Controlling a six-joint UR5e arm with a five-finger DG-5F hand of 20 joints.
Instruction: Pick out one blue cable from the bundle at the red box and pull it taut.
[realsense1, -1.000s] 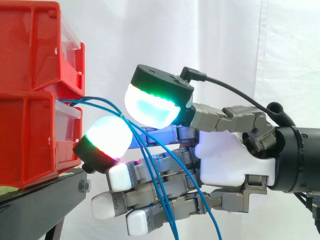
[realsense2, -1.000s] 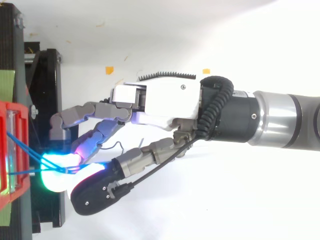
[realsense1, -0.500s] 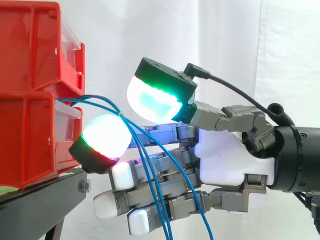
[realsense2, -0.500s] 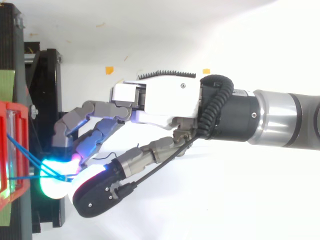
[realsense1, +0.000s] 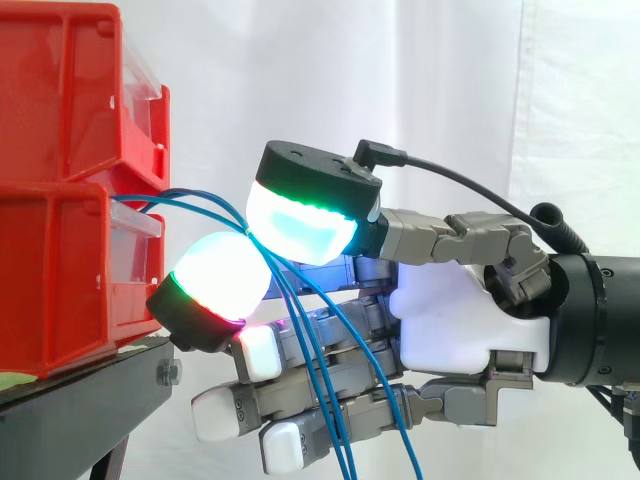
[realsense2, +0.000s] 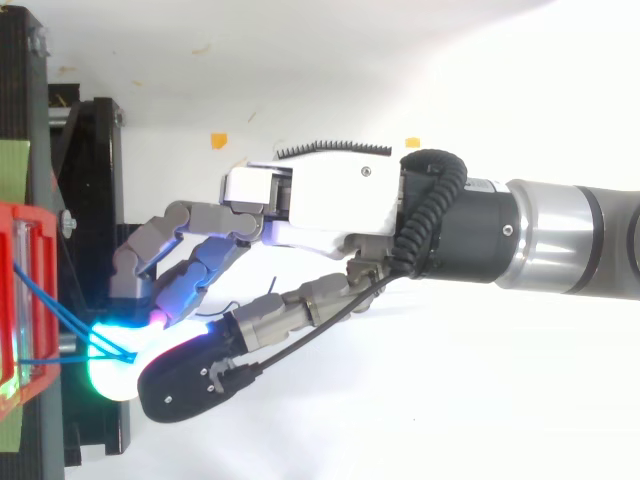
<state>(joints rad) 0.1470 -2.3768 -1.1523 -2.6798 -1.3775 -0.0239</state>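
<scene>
Several thin blue cables (realsense1: 195, 205) leave the gap between the two stacked red bins (realsense1: 60, 270) and run right to the hand (realsense1: 460, 320). There they gather at one spot between the thumb's green-white glowing pad (realsense1: 300, 215) and a finger's glowing pad (realsense1: 215, 280). Those two pads press together on the strands. Below the pinch the cables hang slack across the other fingers and leave the bottom edge. From above, the hand (realsense2: 320, 200) reaches left, and the blue cables (realsense2: 50, 305) stretch from the red bin (realsense2: 15, 300) to the glowing pads.
The bins rest on a black stand (realsense1: 70, 420) whose edge lies just left of the fingers. A clear label holder (realsense1: 135, 222) juts from the lower bin's front. A white curtain hangs behind. Small orange tape marks (realsense2: 218, 140) lie on the white floor.
The thumb pad has dropped and closed against the finger pad over the cables. The lower fingers have curled in slightly, and the hanging strands have swung a little.
</scene>
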